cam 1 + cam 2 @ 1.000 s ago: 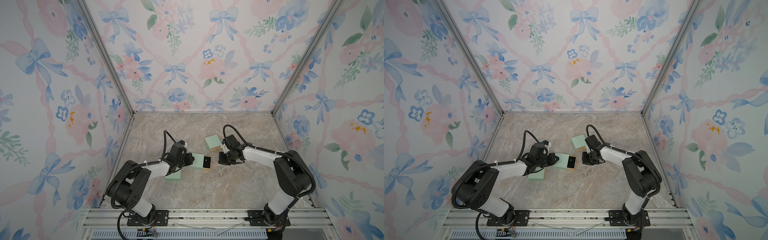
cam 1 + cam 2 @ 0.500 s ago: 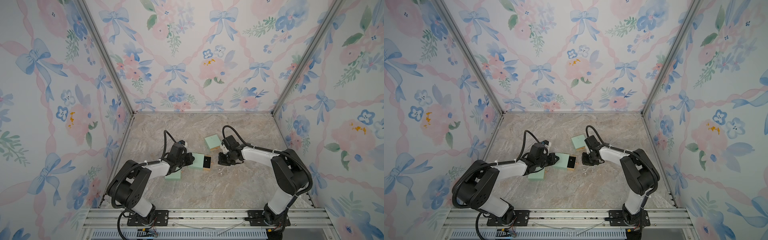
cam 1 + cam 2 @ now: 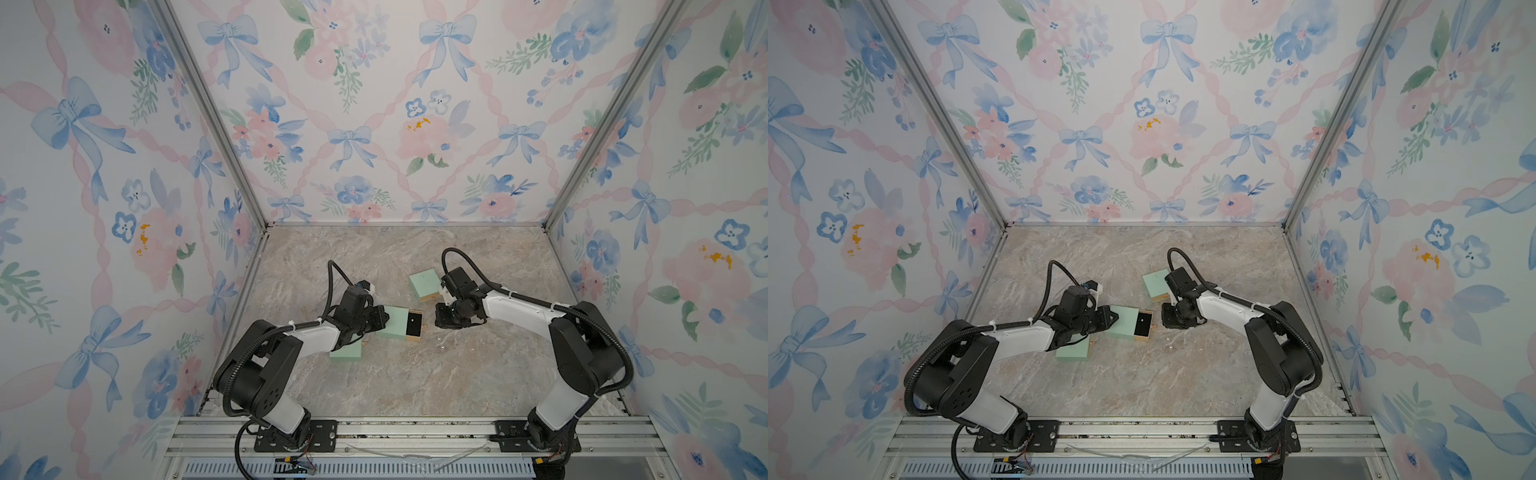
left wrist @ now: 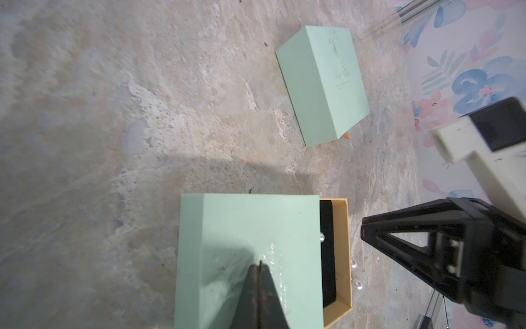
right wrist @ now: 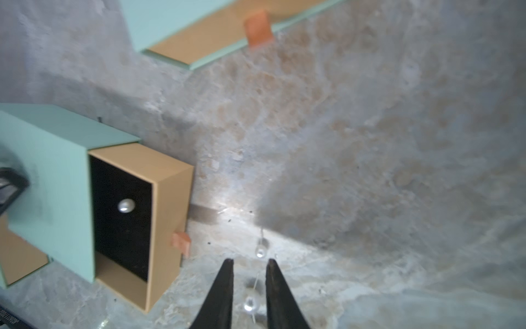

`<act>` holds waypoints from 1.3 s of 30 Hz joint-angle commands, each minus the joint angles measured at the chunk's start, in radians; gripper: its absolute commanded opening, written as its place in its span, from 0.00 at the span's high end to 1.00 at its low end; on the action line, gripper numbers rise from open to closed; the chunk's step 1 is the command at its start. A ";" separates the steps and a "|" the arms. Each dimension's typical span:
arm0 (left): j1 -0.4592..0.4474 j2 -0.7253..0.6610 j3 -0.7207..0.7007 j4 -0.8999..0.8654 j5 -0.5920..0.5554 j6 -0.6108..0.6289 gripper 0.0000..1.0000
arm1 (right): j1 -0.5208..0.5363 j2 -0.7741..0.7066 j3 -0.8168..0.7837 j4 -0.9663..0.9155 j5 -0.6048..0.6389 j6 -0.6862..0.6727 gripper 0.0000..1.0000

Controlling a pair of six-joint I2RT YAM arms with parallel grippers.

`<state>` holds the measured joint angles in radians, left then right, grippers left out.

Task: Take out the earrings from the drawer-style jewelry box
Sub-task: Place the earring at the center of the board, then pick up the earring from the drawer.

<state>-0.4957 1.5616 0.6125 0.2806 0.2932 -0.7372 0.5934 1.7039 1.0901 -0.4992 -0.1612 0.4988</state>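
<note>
The jewelry box (image 3: 392, 328) (image 3: 1121, 322) is a mint green sleeve with its tan drawer (image 3: 415, 336) (image 5: 168, 196) pulled out. One pearl earring (image 5: 126, 205) (image 4: 322, 237) lies on the drawer's black lining. My left gripper (image 4: 260, 265) (image 3: 384, 318) is shut and presses down on the sleeve's top. My right gripper (image 5: 250, 260) (image 3: 439, 322) hovers low over the table beside the drawer, open a little. A second earring (image 5: 250, 304) lies on the table between its fingers without touching them. A third earring (image 5: 260, 250) lies just past the fingertips.
A second mint green box (image 3: 424, 284) (image 4: 321, 82) with an orange pull tab (image 5: 259, 28) lies behind the right gripper. A third green box (image 3: 347, 353) lies under my left arm. Floral walls close in three sides.
My right gripper's fingers have spread a little. My left arm and the jewelry box hold their places.
</note>
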 commanded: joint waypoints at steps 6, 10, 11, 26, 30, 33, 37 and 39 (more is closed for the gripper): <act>0.005 0.058 -0.046 -0.156 -0.037 0.016 1.00 | 0.158 0.000 0.156 -0.081 0.091 -0.016 0.76; 0.005 0.058 -0.043 -0.154 -0.034 0.018 1.00 | 0.185 0.064 0.198 -0.063 0.100 0.003 0.77; 0.005 0.058 -0.045 -0.155 -0.034 0.018 1.00 | 0.190 0.076 0.207 -0.059 0.103 0.005 0.77; 0.005 0.045 -0.057 -0.147 -0.035 0.012 1.00 | 0.202 0.190 0.277 -0.087 0.183 0.002 0.77; 0.004 0.045 -0.056 -0.149 -0.035 0.016 1.00 | 0.202 0.213 0.293 -0.088 0.172 0.002 0.77; 0.005 0.040 -0.058 -0.150 -0.038 0.016 1.00 | 0.203 0.224 0.300 -0.090 0.173 0.004 0.78; 0.005 0.037 -0.058 -0.155 -0.045 0.018 1.00 | 0.201 0.234 0.312 -0.103 0.181 0.000 0.78; 0.005 0.040 -0.057 -0.158 -0.048 0.019 1.00 | 0.201 0.238 0.315 -0.106 0.183 -0.002 0.78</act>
<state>-0.4957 1.5608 0.6048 0.2943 0.2928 -0.7372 0.7883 1.9251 1.3651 -0.5739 0.0013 0.4934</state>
